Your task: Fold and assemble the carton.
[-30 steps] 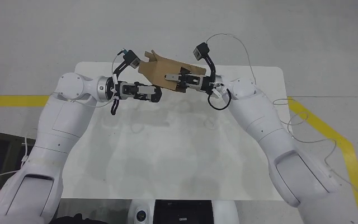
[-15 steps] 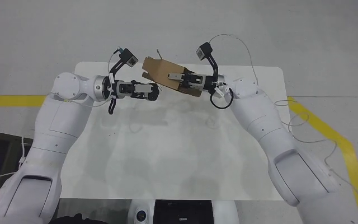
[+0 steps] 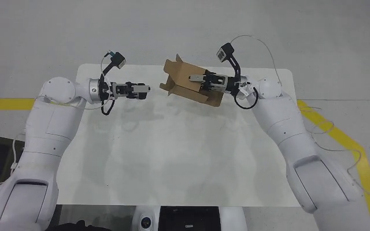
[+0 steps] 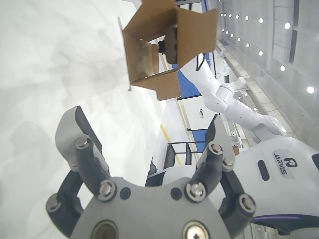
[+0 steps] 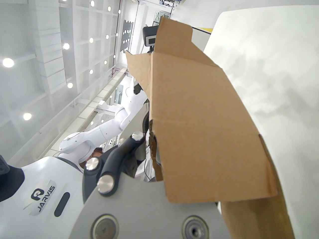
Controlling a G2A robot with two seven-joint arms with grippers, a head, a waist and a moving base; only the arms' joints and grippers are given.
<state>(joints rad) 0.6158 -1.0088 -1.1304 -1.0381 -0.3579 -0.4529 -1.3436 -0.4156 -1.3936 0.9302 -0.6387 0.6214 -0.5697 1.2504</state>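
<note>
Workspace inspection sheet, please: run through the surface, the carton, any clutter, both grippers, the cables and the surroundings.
Surface: white table, faintly mottled.
Job's things: brown carton, lifted off the table near its far edge, opened into a tube, end flaps unfolded.
Clutter: nothing seen.
Grippers: right gripper shut on the carton's wall, one of its fingers inside; left gripper open, apart from the carton, facing its open end.
Cables: thin wire arching from the right wrist camera; black cable loop under the right wrist.
Surroundings: grey floor with a yellow line; loose wires beside the right arm.
</note>
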